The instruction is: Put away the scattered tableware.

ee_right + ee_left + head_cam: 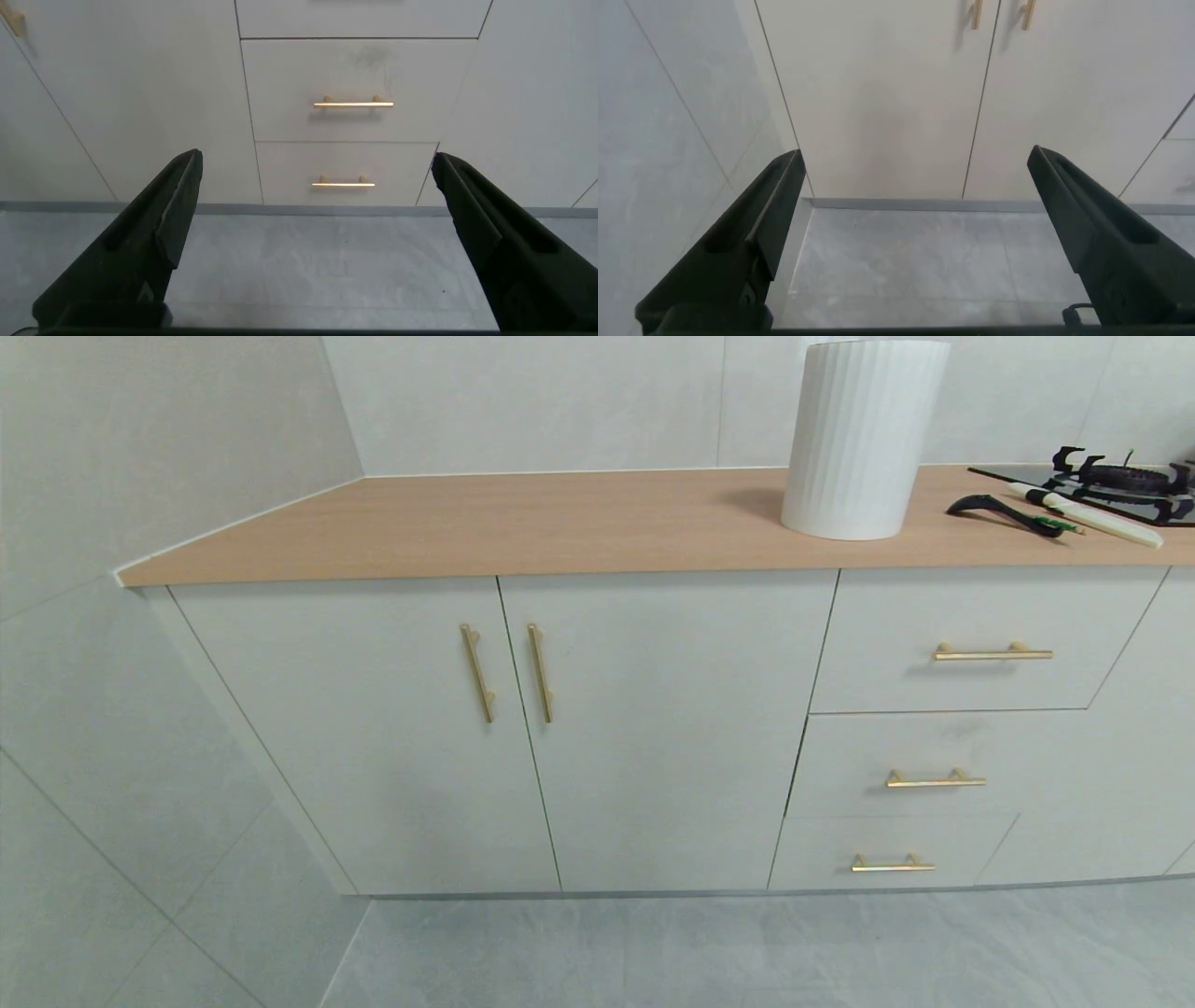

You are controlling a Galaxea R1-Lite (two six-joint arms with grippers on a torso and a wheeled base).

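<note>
One black utensil [1001, 510] near white ribbed container [861, 439] on countertop [467, 523], head view.

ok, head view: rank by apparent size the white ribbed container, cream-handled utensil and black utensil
1. white ribbed container, by far the largest
2. cream-handled utensil
3. black utensil, a bit shorter than the cream one; those two are close

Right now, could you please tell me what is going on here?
Nothing is held yet. The left gripper hangs open facing the shut cabinet doors; the right gripper, also open, faces the shut drawers. On the countertop, a black utensil and a white-handled utensil lie loose near a ribbed white container.
</note>
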